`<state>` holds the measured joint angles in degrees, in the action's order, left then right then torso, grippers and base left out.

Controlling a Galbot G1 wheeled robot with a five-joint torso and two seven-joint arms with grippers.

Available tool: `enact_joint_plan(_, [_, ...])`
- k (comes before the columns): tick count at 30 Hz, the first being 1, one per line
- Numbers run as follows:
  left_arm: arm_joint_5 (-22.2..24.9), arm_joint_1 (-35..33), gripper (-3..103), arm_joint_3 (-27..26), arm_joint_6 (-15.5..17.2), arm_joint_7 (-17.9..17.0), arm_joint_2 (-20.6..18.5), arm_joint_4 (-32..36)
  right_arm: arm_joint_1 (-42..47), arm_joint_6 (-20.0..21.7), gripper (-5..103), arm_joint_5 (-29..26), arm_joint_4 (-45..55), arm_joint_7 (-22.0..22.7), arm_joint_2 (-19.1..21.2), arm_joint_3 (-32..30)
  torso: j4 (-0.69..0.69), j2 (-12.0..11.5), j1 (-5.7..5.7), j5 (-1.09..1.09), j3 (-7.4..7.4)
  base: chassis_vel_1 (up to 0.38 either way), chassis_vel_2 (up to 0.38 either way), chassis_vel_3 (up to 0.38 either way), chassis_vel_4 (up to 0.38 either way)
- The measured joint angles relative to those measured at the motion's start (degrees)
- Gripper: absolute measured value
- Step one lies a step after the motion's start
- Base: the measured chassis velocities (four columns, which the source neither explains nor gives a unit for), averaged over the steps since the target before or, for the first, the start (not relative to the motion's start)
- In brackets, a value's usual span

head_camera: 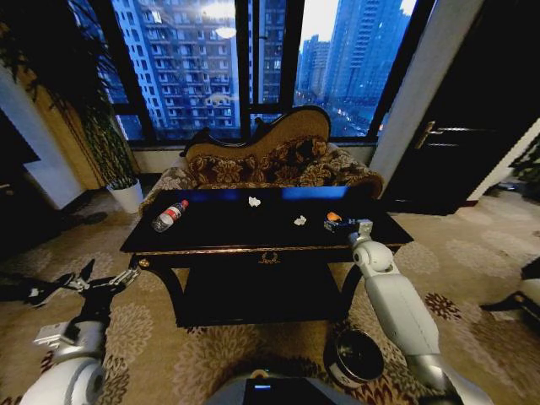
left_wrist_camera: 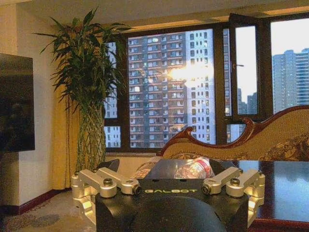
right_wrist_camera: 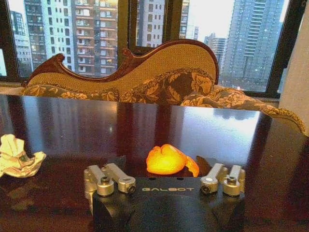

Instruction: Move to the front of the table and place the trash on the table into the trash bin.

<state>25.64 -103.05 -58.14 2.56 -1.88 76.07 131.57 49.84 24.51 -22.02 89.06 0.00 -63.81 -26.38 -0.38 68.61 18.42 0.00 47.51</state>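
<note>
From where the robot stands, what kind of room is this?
Probably a high-rise apartment or hotel lounge. An ornate patterned sofa stands behind a glossy black table on patterned carpet, tall windows look onto tower blocks, and a potted plant stands in the corner.

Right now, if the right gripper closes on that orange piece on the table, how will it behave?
The orange piece looks crumpled and irregular, so it will probably squash rather than resist. It seems small and thin-skinned, so likely very light. On the glossy table it may skid ahead of the right gripper if nudged instead of pinched.
</note>
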Motion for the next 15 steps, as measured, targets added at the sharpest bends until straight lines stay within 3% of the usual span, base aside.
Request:
enact_joint_plan(6, [0.1, -0.1, 100, -0.1, -0.3, 0.1, -0.1, 0.0, 0.0, -0.1, 62, 0.3, 0.0, 0.0, -0.1, 0.3, 0.00, 0.0, 0.00, 0.00, 0.00, 0.000, 0.000, 0.000, 0.000])
enact_joint_plan(12, [0.1, -0.1, 100, -0.1, -0.7, 0.2, 0.0, -0.1, -0.2, -0.1, 36, 0.3, -0.2, 0.0, 0.0, 0.7, 0.00, 0.0, 0.00, 0.00, 0.00, 0.000, 0.000, 0.000, 0.000])
enact_joint_plan(15, [0.2, -0.1, 100, -0.1, -0.8, 0.2, -0.1, -0.2, -0.2, -0.1, 33, 0.3, -0.2, 0.0, 0.0, 0.7, 0.00, 0.0, 0.00, 0.00, 0.00, 0.000, 0.000, 0.000, 0.000])
